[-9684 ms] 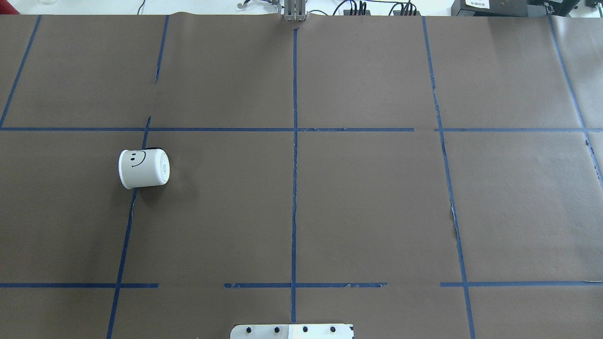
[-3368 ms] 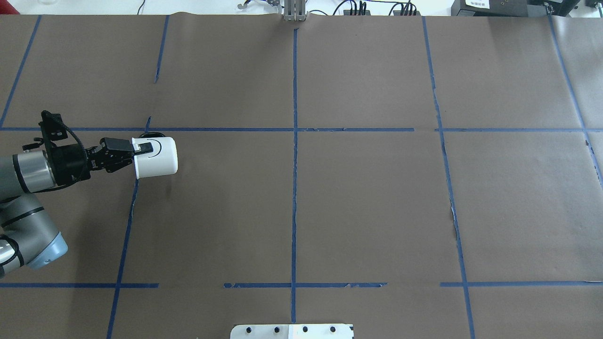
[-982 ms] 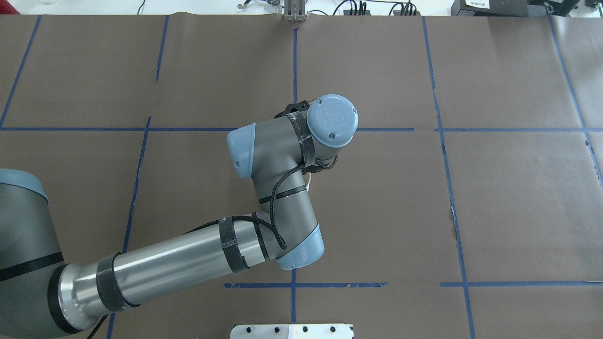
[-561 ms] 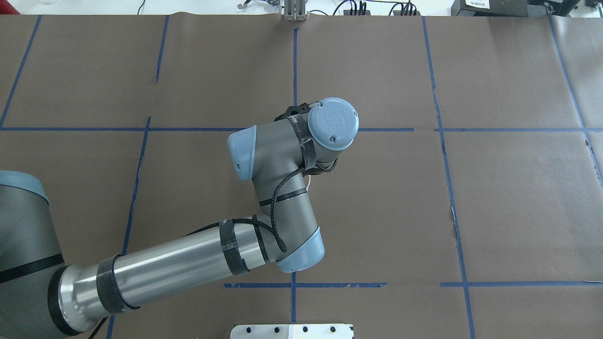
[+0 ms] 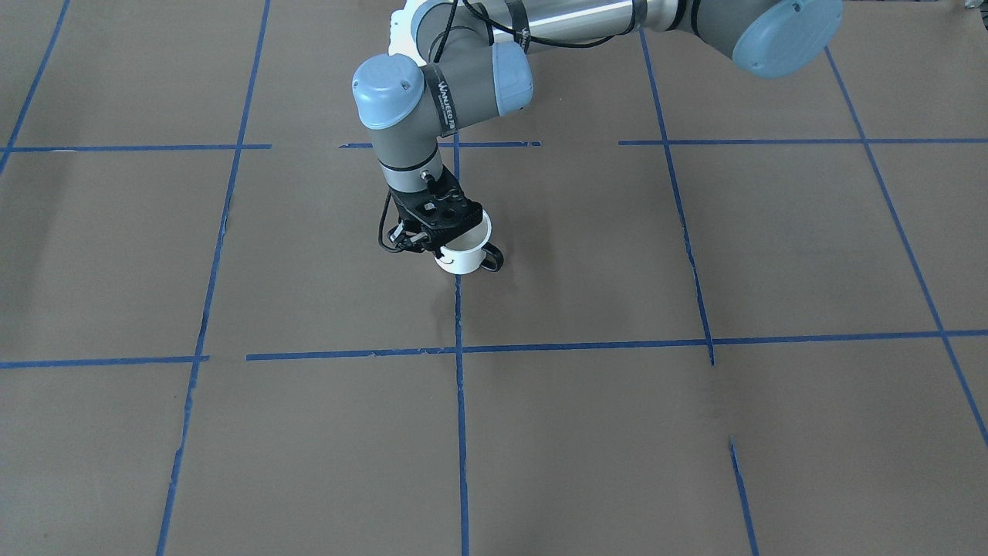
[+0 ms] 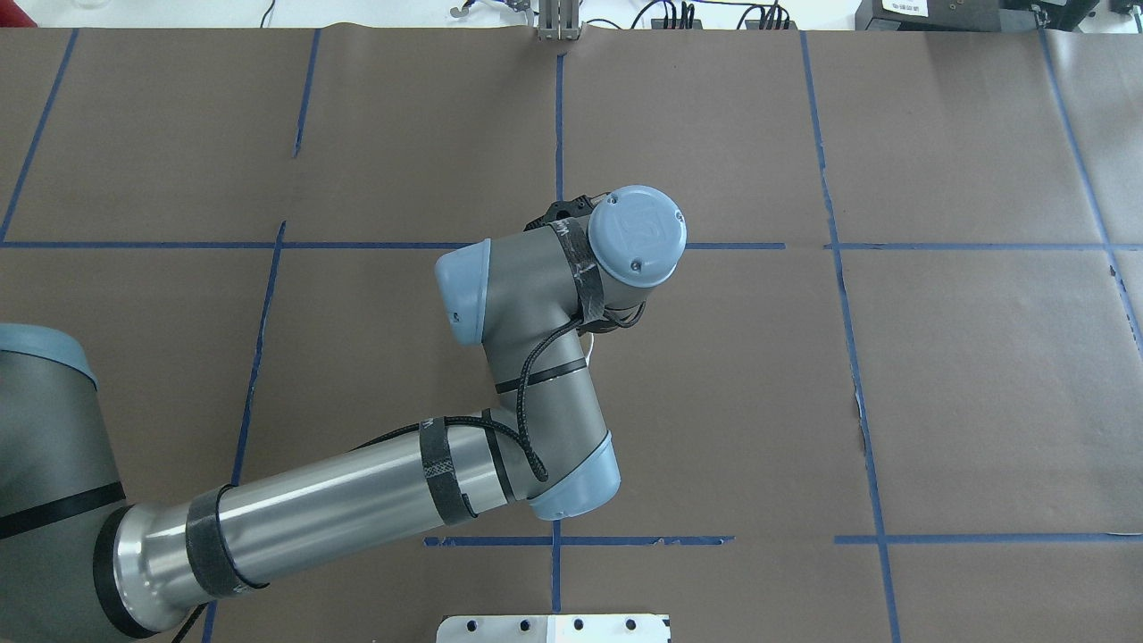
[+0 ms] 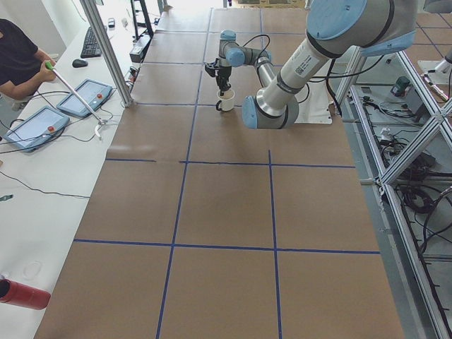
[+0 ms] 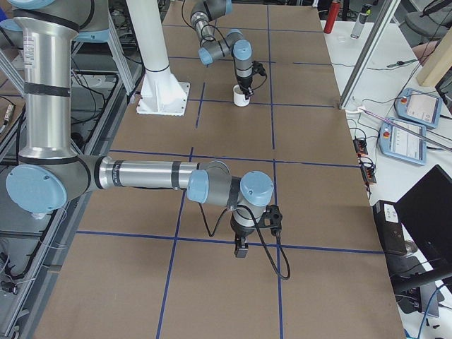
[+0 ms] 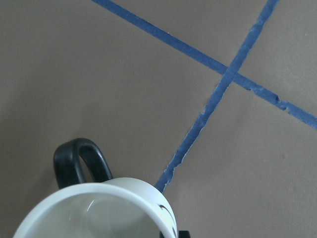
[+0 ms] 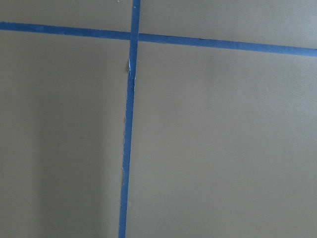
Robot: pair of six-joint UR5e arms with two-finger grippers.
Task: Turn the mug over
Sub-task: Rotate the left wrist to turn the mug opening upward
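The white mug (image 5: 463, 259) stands upright with its mouth up at the table's middle, on or just above the paper, next to a blue tape line. Its black handle (image 5: 494, 259) points to the view's right. My left gripper (image 5: 446, 244) comes down from above and is shut on the mug's rim. The left wrist view shows the mug's rim (image 9: 106, 191) and handle (image 9: 79, 161) from above. In the overhead view my wrist (image 6: 638, 234) hides nearly all of the mug. My right gripper (image 8: 240, 248) hangs over bare paper; it is open.
Brown paper with blue tape lines (image 5: 460, 347) covers the table. Control pendants (image 7: 85, 97) and a keyboard lie on the white bench beside the table, where a person (image 7: 18, 53) sits. A metal post (image 7: 106, 49) stands at the table's edge.
The mug lay on its side at the table's left; my left gripper took its rim and carried it to the middle, now upright. In the last second the wrist drifted slightly right.
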